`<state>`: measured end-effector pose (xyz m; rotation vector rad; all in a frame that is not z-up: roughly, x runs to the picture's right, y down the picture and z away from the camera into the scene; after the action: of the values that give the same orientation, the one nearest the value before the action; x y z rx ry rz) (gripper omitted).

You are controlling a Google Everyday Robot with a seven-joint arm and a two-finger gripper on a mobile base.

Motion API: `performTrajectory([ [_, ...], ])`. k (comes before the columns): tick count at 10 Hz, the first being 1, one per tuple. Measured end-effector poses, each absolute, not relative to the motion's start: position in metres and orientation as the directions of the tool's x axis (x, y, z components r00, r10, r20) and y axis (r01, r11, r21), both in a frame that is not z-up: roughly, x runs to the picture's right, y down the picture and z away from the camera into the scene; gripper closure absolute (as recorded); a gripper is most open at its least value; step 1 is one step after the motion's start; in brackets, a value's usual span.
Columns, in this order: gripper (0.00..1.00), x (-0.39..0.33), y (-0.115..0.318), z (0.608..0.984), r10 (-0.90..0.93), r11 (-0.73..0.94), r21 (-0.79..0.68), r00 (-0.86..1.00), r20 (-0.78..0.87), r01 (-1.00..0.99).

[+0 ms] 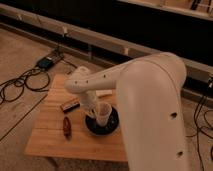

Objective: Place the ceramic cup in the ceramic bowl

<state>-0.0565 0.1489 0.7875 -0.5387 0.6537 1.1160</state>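
The ceramic cup [103, 114], small and white, stands upright inside the ceramic bowl [111, 128], a round black bowl on the wooden table [50, 135]. My gripper [93, 107] is at the end of the white arm, right against the cup's left side, just above the bowl's left rim. The arm's thick white link fills the right half of the view and hides the table's right side.
A dark flat rectangular object [68, 105] lies left of the bowl, and a reddish-brown object [66, 126] lies in front of it. A flat white block [103, 93] sits behind the bowl. Cables [20, 82] and a power box [48, 62] lie on the floor to the left.
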Motion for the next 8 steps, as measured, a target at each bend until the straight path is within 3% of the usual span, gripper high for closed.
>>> performTrajectory([
  [5,0.2,-0.053,0.144,0.778,0.623,0.366,-0.066,0.297,-0.724,-0.928],
  [8,0.2,-0.042,0.111,0.762,0.653,0.335,-0.053,0.272,-0.707,-0.941],
])
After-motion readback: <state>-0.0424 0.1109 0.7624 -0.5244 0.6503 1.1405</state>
